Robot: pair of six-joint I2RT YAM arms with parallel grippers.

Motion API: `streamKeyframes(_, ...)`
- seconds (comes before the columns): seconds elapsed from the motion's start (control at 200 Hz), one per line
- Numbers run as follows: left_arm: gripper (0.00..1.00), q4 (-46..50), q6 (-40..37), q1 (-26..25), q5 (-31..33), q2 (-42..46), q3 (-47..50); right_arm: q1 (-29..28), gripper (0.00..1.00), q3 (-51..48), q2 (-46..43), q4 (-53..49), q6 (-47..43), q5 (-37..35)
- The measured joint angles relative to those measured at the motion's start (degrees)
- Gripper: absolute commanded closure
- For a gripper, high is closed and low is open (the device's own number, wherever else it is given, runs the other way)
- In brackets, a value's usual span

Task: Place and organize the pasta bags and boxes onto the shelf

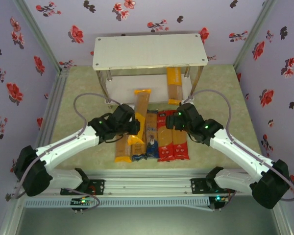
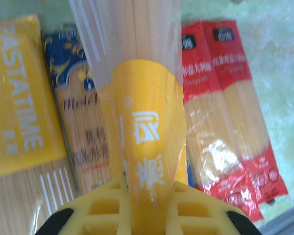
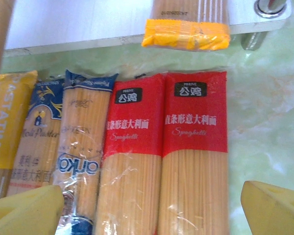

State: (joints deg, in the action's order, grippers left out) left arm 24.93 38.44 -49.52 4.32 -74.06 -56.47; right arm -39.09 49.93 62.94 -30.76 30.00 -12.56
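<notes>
Lilac flowered walls are being seen around a green marbled tabletop (image 1: 220,98) in the top view, where a white two-tier shelf with metal legs (image 1: 149,51) is standing at the back. A yellow-orange spaghetti pack (image 1: 141,105) is being gripped by the left tool (image 1: 132,128) over a row of packs (image 1: 152,142); another yellow-orange pack (image 1: 174,83) is lying on the lower board (image 1: 132,88). In the left wrist view, the gripped pack's yellow band (image 2: 147,147) is being pinched between yellow fingers (image 2: 98,210), to the left of two red spaghetti packs (image 2: 225,98). In the right wrist view, the right tool (image 3: 152,215) is being held wide open above those red packs (image 3: 166,147).
</notes>
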Motion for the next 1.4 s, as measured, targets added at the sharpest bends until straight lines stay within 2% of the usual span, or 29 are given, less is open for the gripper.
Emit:
streamKeyframes(0.305, 1.0, -6.3, -5.9, 5.7, 0.1, -16.9, -13.3, 1.9, 0.06, 2.7, -0.5, -4.5, -1.5, -0.8)
streamKeyframes(0.69, 1.0, -11.1, -6.1, 8.6, 0.0, -36.7, -26.8, 3.5, 0.06, 5.0, -0.7, -7.1, -3.3, -0.7)
streamKeyframes(1.14, 1.0, -12.2, -5.8, 8.7, 0.0, -45.9, -39.5, 5.8, 0.06, 5.2, -0.7, -7.3, -4.5, 0.6)
streamKeyframes(1.4, 1.0, -11.9, -4.7, 8.7, -0.1, -48.7, -42.9, 6.6, 0.06, 5.2, -0.7, -7.3, -5.0, 1.2)
